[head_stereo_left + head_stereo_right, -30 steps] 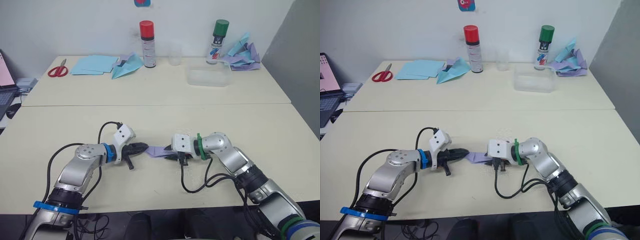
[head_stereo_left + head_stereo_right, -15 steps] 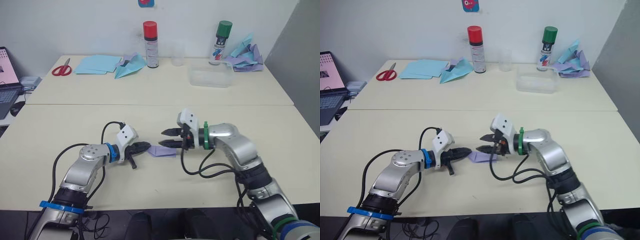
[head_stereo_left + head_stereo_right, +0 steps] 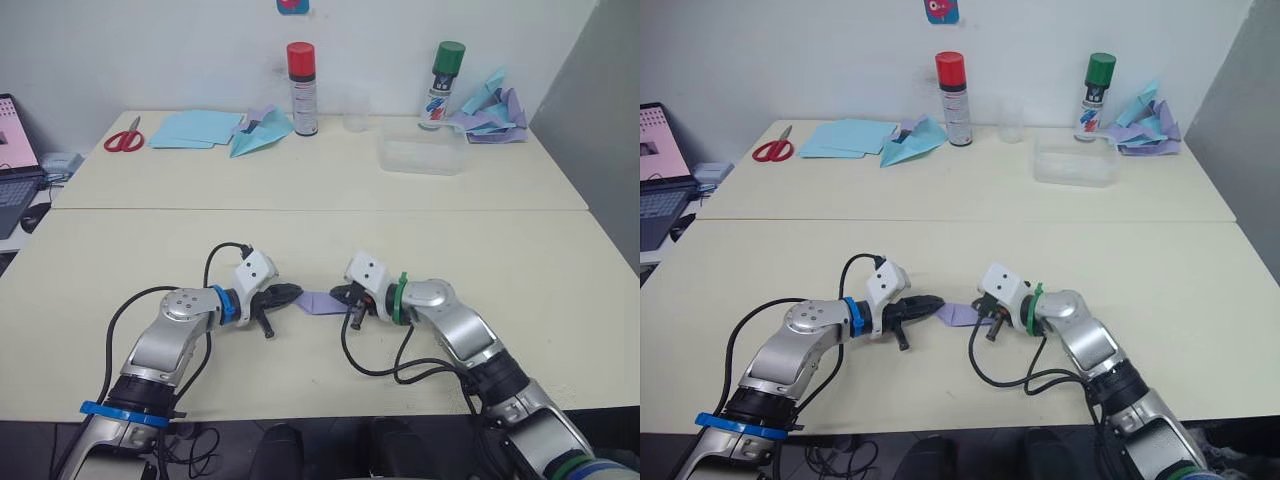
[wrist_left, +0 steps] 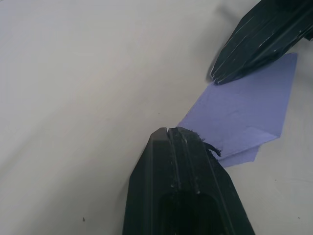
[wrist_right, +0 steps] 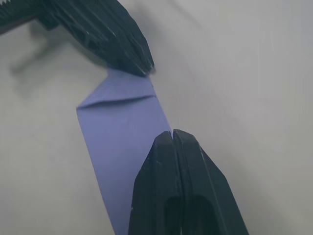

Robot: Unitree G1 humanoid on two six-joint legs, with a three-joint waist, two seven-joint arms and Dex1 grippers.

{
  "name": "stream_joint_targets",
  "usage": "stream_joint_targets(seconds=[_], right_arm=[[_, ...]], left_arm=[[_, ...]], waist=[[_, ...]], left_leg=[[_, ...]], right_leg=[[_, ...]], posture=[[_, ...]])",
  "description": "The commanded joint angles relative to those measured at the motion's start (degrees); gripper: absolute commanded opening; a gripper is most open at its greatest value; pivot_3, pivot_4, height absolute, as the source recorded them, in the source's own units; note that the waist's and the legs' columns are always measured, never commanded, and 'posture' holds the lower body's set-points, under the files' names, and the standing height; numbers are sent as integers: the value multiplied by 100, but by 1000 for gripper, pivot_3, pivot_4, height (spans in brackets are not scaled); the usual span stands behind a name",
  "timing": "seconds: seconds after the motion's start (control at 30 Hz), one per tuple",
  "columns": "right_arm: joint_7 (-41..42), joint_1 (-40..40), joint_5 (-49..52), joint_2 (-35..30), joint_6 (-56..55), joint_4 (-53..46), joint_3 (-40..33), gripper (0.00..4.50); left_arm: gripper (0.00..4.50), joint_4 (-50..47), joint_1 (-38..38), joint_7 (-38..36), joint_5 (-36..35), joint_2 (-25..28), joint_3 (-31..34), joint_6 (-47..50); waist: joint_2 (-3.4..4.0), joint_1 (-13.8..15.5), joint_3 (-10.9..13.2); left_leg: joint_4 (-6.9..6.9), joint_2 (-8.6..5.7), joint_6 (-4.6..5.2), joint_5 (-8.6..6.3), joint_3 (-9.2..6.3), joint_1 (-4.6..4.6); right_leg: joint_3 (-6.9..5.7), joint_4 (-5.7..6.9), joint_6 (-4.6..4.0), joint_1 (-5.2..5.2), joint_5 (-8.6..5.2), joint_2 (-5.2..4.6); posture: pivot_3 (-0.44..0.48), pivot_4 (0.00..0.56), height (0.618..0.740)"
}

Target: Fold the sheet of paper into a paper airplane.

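1. The sheet of paper (image 3: 320, 301), already folded down to a small flat lavender wedge, is lying low in the middle of the frame on the near table (image 3: 560, 300), between the two hands
2. The left hand (image 3: 284, 295) is clamping the paper's left end between its closed black fingers, and the right hand (image 3: 341, 294) is doing the same at the right end; both wrist views are showing the fingers shut together on the paper, clamping it between them
3. The risk, as I judge it, is that thin, slick paper on a smooth cream table top is going to skid if one tip drags harder than the other, skewing the crease or popping the fold open; pressing hard with ribbed hard tips could also tear the pointed corner
4. The paper is looking matte and soft-edged, with one diagonal crease showing; the fingers are looking ridged and rigid
5. Farther up, a clear plastic tray (image 3: 419, 155) is sitting right of centre on the far table
6. Along the top, red-handled scissors (image 3: 120, 137), light blue paper sheets (image 3: 188, 128), a light blue paper plane (image 3: 255, 131), a red-capped spray can (image 3: 298, 88), a green-capped spray can (image 3: 437, 83) and a heap of paper planes (image 3: 487, 105) are standing near the wall
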Motion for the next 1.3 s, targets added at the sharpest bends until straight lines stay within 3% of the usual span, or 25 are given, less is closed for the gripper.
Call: stream_joint_targets(seconds=[0.03,0.17,0.37,0.57,0.77,1.0,1.13,1.3], right_arm=[[8,138,-56,-233,183,-170,-100,10],[293,414,138,-783,203,-508,-328,10],[116,237,678,-297,-123,-667,-858,10],[138,182,594,83,-180,-607,-520,10],[191,161,107,-99,-95,-363,113,10],[97,155,-185,-227,-149,-177,270,10],[111,119,-196,-229,-172,-98,262,10],[98,102,-176,-237,-105,-113,196,10]], left_arm=[[0,157,136,-10,176,34,-133,113],[0,291,56,-6,204,36,-130,76],[0,291,48,-34,204,71,-115,73],[0,251,2,-40,200,67,-104,104],[0,154,-12,4,153,38,-36,116],[0,-789,-116,183,-373,-324,186,528],[0,-793,-117,371,-188,-523,-3,535],[0,-500,141,531,212,-401,-180,423]], waist=[[-1,-1,-2],[3,13,-14],[1,-1,-19],[2,0,-19],[2,0,-19],[1,6,-17],[1,2,-18],[1,-1,-17]], left_leg=[[0,0,0,0,0,0],[0,-1,0,0,-2,-1],[1,-3,0,0,3,7],[0,2,0,0,-4,4],[0,1,0,0,0,2],[1,1,0,0,-3,-2],[1,-1,0,0,-1,-1],[0,1,0,0,-3,-1]], right_leg=[[0,0,0,0,0,0],[-3,-3,1,3,-1,0],[2,1,0,4,6,6],[-2,1,-1,2,6,19],[1,-1,-2,0,5,18],[-2,-1,-2,-1,5,18],[1,-2,-2,-2,5,18],[1,-2,-2,-2,5,19]], posture=[[0,150,740],[0,150,740],[0,150,740],[0,150,740],[0,150,740],[0,150,740],[0,150,740],[0,150,740]])
